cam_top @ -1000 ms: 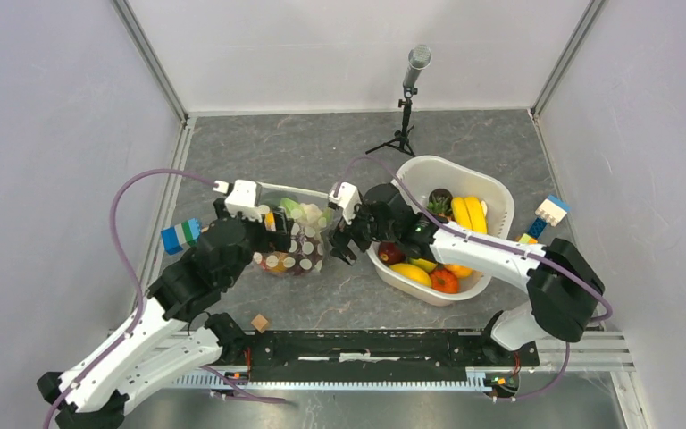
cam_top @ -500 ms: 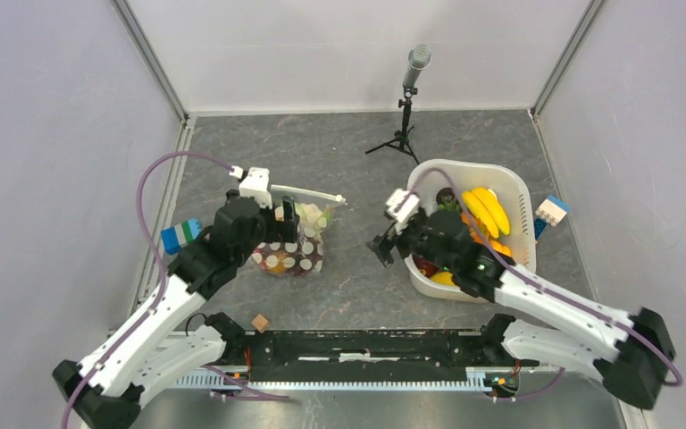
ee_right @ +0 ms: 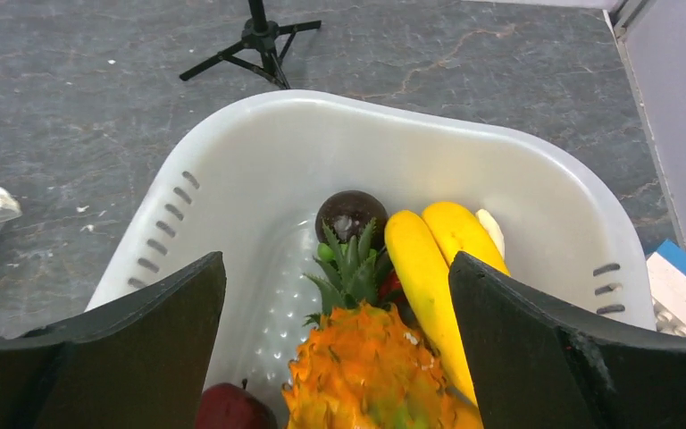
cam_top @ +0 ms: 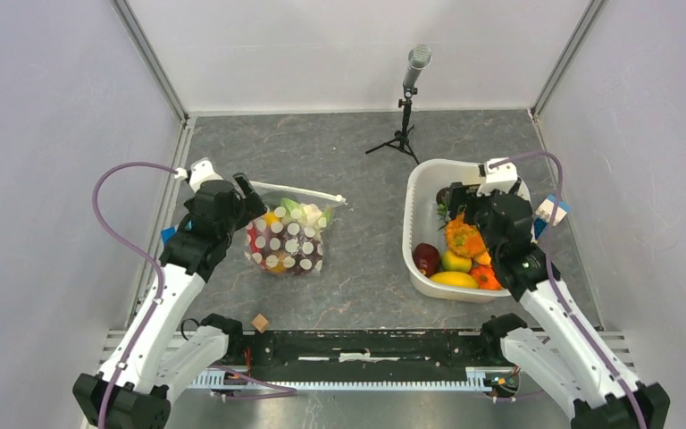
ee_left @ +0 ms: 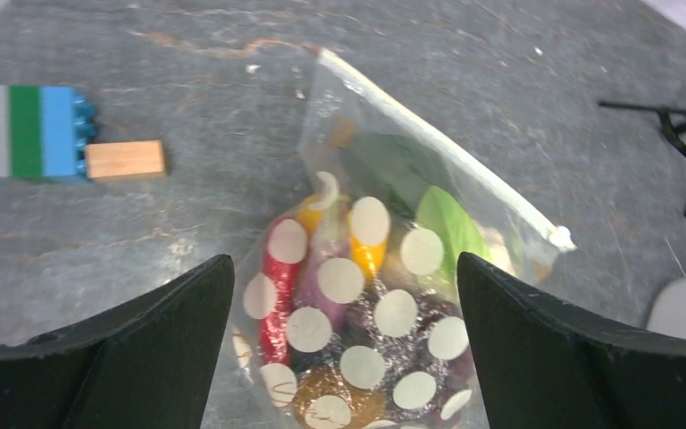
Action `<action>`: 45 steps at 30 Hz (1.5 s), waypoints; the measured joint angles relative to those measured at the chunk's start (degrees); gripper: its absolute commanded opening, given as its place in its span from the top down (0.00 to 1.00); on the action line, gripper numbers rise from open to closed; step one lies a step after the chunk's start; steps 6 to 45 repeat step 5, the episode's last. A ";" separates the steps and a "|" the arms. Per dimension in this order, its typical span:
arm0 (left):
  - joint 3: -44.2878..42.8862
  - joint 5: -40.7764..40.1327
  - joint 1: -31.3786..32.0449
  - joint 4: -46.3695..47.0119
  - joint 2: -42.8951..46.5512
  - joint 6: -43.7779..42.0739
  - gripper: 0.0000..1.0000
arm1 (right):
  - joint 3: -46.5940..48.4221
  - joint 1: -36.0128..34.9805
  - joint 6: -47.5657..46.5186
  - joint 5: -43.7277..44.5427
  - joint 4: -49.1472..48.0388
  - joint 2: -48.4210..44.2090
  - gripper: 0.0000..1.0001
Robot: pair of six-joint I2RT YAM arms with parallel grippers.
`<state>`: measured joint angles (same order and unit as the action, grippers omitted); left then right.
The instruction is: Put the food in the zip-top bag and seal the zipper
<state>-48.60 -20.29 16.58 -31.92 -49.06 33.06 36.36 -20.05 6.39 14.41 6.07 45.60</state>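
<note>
The zip-top bag (cam_top: 290,239) lies on the table with several toy foods inside: red, yellow, green and purple pieces. Its zipper (cam_top: 302,191) runs along the far edge; in the left wrist view the zipper (ee_left: 429,134) looks like one white strip. My left gripper (cam_top: 248,192) is open and empty just left of the bag; in its wrist view the gripper (ee_left: 346,268) straddles the bag (ee_left: 357,313). My right gripper (cam_top: 461,201) is open and empty over the white basket (cam_top: 415,192). Its wrist view shows the gripper (ee_right: 337,268) above a pineapple (ee_right: 366,375), bananas (ee_right: 429,268), a dark round fruit (ee_right: 350,213) and a red apple (ee_right: 232,409).
A microphone stand (cam_top: 408,98) stands at the back. A blue-green-white block (ee_left: 22,130) and a wooden block (ee_left: 125,159) lie left of the bag. A small wooden cube (cam_top: 260,323) sits near the front rail. A blue and white block (cam_top: 551,212) lies right of the basket.
My right arm swung from the bag's mouth back over the basket. My left gripper drew back left; the bag now lies flat.
</note>
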 measured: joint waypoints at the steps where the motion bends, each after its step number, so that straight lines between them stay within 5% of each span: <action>1: -0.35 -1.75 0.00 -1.29 0.11 1.20 0.00 | -0.28 0.13 0.48 0.13 0.61 -1.57 0.02; 5: -0.59 -6.71 0.00 -4.20 2.25 3.76 0.00 | -2.60 0.13 1.86 0.96 1.33 -8.63 0.02; 45: -0.59 -6.71 0.00 -4.20 2.25 3.76 0.00 | -2.60 0.13 1.86 0.96 1.33 -8.63 0.02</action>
